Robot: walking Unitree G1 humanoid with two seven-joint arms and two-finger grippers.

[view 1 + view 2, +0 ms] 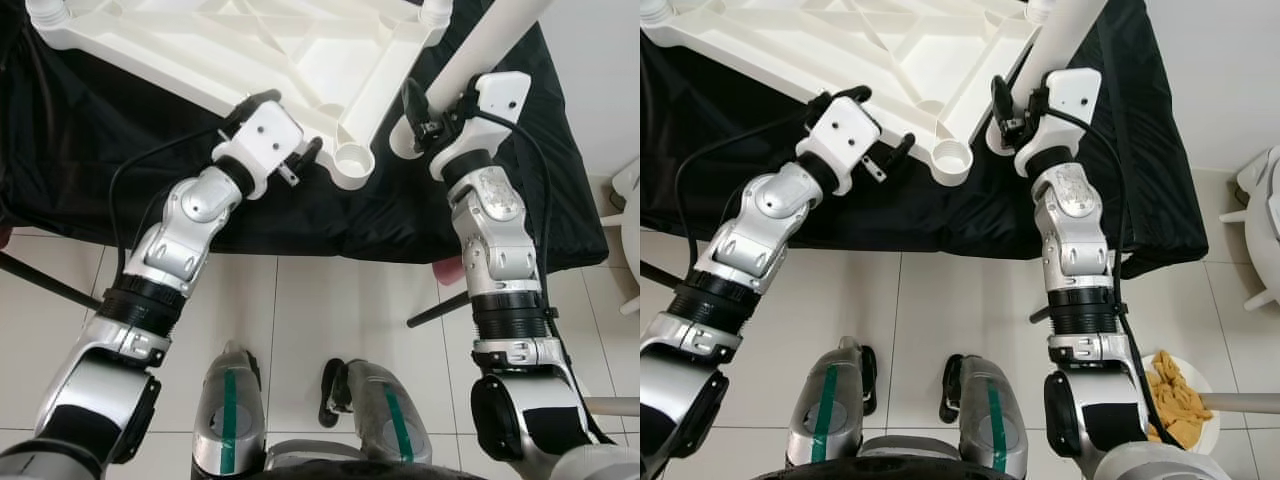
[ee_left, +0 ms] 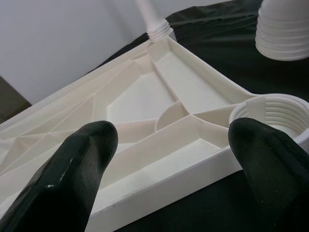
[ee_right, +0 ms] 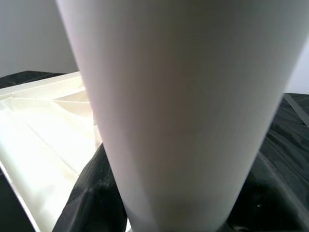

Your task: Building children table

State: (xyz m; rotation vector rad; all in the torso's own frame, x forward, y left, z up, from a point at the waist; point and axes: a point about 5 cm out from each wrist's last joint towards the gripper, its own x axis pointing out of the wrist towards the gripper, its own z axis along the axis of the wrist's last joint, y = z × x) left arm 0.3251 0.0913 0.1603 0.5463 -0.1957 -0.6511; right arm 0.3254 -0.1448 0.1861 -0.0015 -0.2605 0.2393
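Overhead, the right gripper (image 1: 424, 117) grips a white leg (image 1: 470, 62) tilted up-right, threaded end beside the upturned tabletop's (image 1: 250, 45) corner socket (image 1: 353, 157); left gripper (image 1: 275, 125) spread, straddling its edge.

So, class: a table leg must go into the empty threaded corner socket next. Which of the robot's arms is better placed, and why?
The right. The right gripper already holds the white table leg just beside the empty socket. The left gripper is open at the tabletop edge, better for steadying it.

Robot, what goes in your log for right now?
right gripper: holding table leg | left gripper: open at tabletop edge | corner socket: empty
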